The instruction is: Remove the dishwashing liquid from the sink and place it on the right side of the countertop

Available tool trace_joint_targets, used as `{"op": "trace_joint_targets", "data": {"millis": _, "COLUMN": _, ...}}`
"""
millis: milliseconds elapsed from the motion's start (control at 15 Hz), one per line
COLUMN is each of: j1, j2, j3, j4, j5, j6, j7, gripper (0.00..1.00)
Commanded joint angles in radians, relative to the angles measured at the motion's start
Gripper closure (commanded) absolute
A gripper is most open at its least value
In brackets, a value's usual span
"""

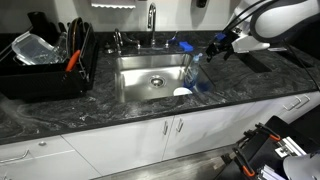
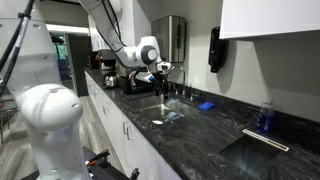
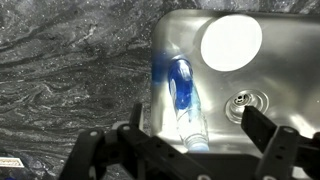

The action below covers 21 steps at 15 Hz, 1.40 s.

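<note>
The dishwashing liquid is a slim clear bottle tinted blue. It leans tilted against the right wall of the steel sink, cap up. In the wrist view the bottle rests in the sink's corner with its cap between my fingers' line of sight. My gripper is open and empty, hovering above the bottle's top. In the first exterior view the gripper shows just right of the sink, in the second over the sink's far part. The dark veined countertop runs on both sides.
A white round dish lies in the sink beside the bottle, near the drain. A chrome faucet and a small blue item stand behind the sink. A black dish rack fills the left counter.
</note>
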Motion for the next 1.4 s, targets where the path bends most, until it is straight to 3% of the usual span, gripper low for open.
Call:
{"op": "trace_joint_targets", "data": {"millis": 0, "j1": 0.009, "j2": 0.108, "j3": -0.02, "j4": 0.087, "j5": -0.022, "j6": 0.011, "j7": -0.022, "gripper": 0.0}}
{"op": "trace_joint_targets", "data": {"millis": 733, "j1": 0.059, "j2": 0.356, "j3": -0.069, "j4": 0.344, "j5": -0.003, "j6": -0.031, "j7": -0.209, "gripper": 0.0}}
{"op": "trace_joint_targets", "data": {"millis": 1333, "j1": 0.107, "j2": 0.455, "j3": -0.112, "j4": 0.442, "j5": 0.016, "j6": -0.049, "j7": -0.127, "gripper": 0.0}}
